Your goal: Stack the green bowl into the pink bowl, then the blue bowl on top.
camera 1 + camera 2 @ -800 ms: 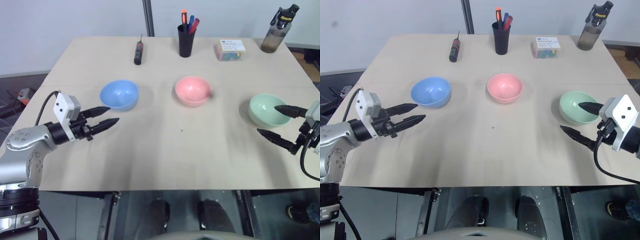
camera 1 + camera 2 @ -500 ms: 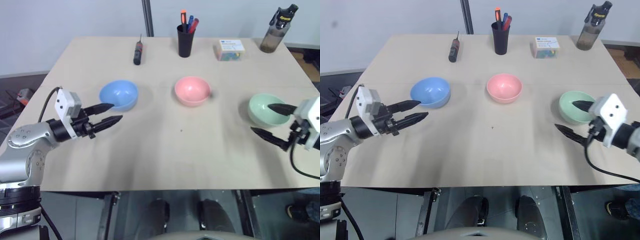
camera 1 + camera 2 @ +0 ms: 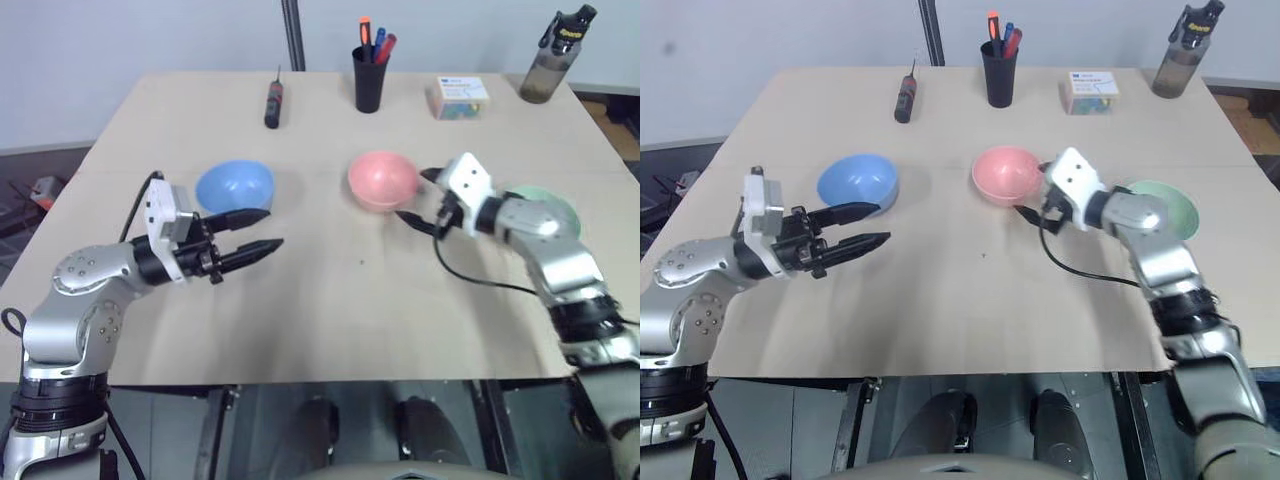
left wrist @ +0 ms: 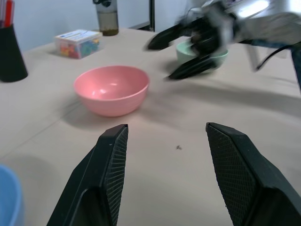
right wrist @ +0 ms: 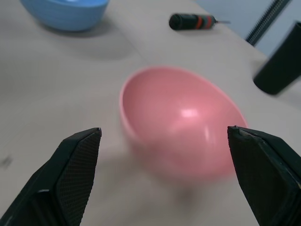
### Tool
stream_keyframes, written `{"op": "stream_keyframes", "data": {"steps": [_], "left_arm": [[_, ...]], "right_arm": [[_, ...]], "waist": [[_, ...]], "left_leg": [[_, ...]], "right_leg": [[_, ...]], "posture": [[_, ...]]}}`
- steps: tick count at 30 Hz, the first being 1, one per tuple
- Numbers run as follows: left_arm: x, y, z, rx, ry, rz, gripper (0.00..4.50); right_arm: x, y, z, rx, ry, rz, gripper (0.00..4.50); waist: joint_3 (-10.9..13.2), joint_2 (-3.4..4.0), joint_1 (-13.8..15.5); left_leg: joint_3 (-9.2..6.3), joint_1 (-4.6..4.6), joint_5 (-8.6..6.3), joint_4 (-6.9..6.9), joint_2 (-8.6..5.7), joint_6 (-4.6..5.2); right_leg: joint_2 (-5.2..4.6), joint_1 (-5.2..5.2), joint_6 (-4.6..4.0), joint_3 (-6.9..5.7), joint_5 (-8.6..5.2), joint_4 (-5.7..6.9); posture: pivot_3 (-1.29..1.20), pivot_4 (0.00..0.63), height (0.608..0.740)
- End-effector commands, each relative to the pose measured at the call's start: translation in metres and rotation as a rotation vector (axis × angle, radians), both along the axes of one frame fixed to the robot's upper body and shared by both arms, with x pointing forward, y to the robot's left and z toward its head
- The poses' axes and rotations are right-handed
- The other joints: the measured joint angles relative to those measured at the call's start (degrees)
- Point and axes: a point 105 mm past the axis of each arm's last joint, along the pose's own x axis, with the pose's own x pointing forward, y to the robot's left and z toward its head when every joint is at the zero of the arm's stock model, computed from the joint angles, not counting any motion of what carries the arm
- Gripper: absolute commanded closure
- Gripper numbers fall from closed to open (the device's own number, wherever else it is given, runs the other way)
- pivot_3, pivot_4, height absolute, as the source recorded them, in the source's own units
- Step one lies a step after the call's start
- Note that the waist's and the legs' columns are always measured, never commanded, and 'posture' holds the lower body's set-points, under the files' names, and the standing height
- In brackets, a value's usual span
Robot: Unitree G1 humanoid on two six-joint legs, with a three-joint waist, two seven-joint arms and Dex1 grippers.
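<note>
Three bowls stand apart on the table [image 3: 330,320]: the blue bowl [image 3: 235,185] on the left, the pink bowl [image 3: 382,180] in the middle, and the green bowl [image 3: 1170,205] on the right, partly behind my right forearm. My right gripper [image 3: 418,196] is open and empty, its fingers just off the pink bowl's right side. The right wrist view has the pink bowl [image 5: 181,127] close ahead between the fingers. My left gripper [image 3: 272,228] is open and empty, in front of the blue bowl and pointing towards the table's middle. From the left wrist view I see the pink bowl [image 4: 112,89].
Along the table's far edge stand a screwdriver [image 3: 273,103], a black pen cup [image 3: 369,75], a small box of coloured bits [image 3: 460,98] and a dark water bottle [image 3: 555,60]. Bare tabletop lies in front of the bowls.
My right arm has swung left, from beside the green bowl to beside the pink bowl, still empty. The green bowl has stayed in place. My left gripper has moved a little towards the middle.
</note>
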Motion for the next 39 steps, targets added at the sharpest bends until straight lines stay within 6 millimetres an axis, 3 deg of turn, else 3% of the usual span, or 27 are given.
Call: {"op": "stream_keyframes", "data": {"steps": [1,3,4,10,16,17,20,24,30,35,36,38,39], "left_arm": [[-0.01,-0.009,0.012,-0.013,-0.053,-0.016,1.7],[-0.012,-0.008,0.012,-0.017,-0.055,-0.005,1.7],[-0.013,-0.007,0.011,-0.018,-0.055,0.002,1.61],[-0.02,-0.005,0.011,-0.023,-0.062,0.046,1.61],[-0.023,-0.003,0.01,-0.031,-0.068,0.082,1.61],[-0.023,-0.003,0.01,-0.035,-0.069,0.086,1.61],[-0.022,-0.002,0.009,-0.036,-0.066,0.098,1.61],[-0.02,-0.001,0.009,-0.038,-0.065,0.104,1.61],[-0.016,-0.003,0.01,-0.032,-0.066,0.087,1.61],[-0.011,-0.005,0.013,-0.027,-0.065,0.058,1.61],[-0.01,-0.006,0.013,-0.029,-0.065,0.052,1.61],[-0.008,-0.008,0.013,-0.031,-0.062,0.035,1.61],[-0.006,-0.011,0.012,-0.034,-0.061,0.022,1.61]], "right_arm": [[0.015,0.022,-0.009,-0.1,-0.024,0.048,0.0],[0.019,0.026,-0.018,-0.149,-0.007,0.075,0.0],[0.02,0.027,-0.021,-0.155,0.001,0.085,0.52],[0.023,0.029,-0.021,-0.175,-0.001,0.126,2.15],[0.023,0.032,-0.012,-0.168,-0.05,0.137,4.36],[0.023,0.032,-0.009,-0.17,-0.069,0.137,4.44],[-0.003,0.034,-0.01,-0.177,-0.021,0.267,4.44],[-0.053,0.032,-0.034,-0.239,0.106,0.403,4.44],[-0.086,0.034,-0.047,-0.247,0.254,0.441,4.44],[-0.099,0.043,-0.047,-0.194,0.287,0.462,2.5],[-0.099,0.042,-0.045,-0.178,0.289,0.454,2.34],[-0.099,0.037,-0.034,-0.135,0.265,0.419,1.25],[-0.102,0.034,-0.026,-0.094,0.253,0.401,1.17]], "waist": [[0.0,0.0,-0.37],[0.0,0.01,-0.68],[0.0,0.01,-0.7],[0.03,0.04,-1.27],[0.04,0.06,-1.41],[0.04,0.06,-1.34],[0.04,0.07,-1.16],[0.03,0.05,-0.77],[0.03,0.06,-0.98],[0.03,0.06,-0.82],[0.03,0.06,-0.81],[0.03,0.06,-0.72],[0.03,0.06,-0.72]], "left_leg": [[0.01,0.0,0.0,0.0,0.0,0.0],[-0.02,0.02,0.0,0.0,0.0,-0.01],[-0.03,0.01,0.01,-0.01,0.0,-0.01],[-0.07,0.01,0.02,-0.02,-0.01,-0.03],[-0.04,0.05,0.04,-0.05,0.04,-0.08],[-0.04,0.05,0.04,-0.05,0.04,-0.08],[-0.04,0.05,0.04,-0.05,0.02,-0.08],[-0.16,-0.1,0.02,-0.1,0.01,-0.07],[-0.05,0.05,0.03,-0.07,0.03,-0.08],[-0.09,0.13,0.03,-0.07,0.02,-0.08],[-0.09,0.12,0.03,-0.07,0.02,-0.08],[-0.1,0.05,0.03,-0.07,0.0,-0.08],[-0.1,0.05,0.03,-0.07,0.0,-0.08]], "right_leg": [[0.0,0.0,0.0,0.01,0.0,0.0],[0.0,0.01,0.0,-0.01,0.0,0.01],[0.0,0.01,0.0,-0.02,0.0,0.02],[0.0,0.0,0.0,-0.03,0.0,0.02],[0.03,-0.01,0.0,0.01,0.0,0.06],[0.03,-0.01,0.0,0.0,0.0,0.06],[0.01,-0.01,0.0,0.01,0.0,0.06],[-0.04,-0.09,0.0,-0.09,0.0,-0.02],[0.0,-0.04,-0.01,0.02,0.0,0.1],[-0.01,0.07,-0.01,-0.02,0.0,0.08],[-0.01,0.07,-0.01,-0.02,0.0,0.07],[-0.02,0.02,-0.01,-0.03,0.0,0.03],[-0.02,0.02,-0.01,-0.03,0.0,0.03]], "posture": [[0.0,0.15,0.74],[0.0,0.15,0.74],[0.0,0.15,0.74],[0.0,0.15,0.74],[0.0,0.15,0.74],[0.0,0.15,0.74],[0.0,0.15,0.74],[0.0,0.15,0.74],[0.0,0.15,0.74],[0.0,0.15,0.74],[0.0,0.15,0.74],[0.0,0.15,0.74],[0.0,0.15,0.74]]}}
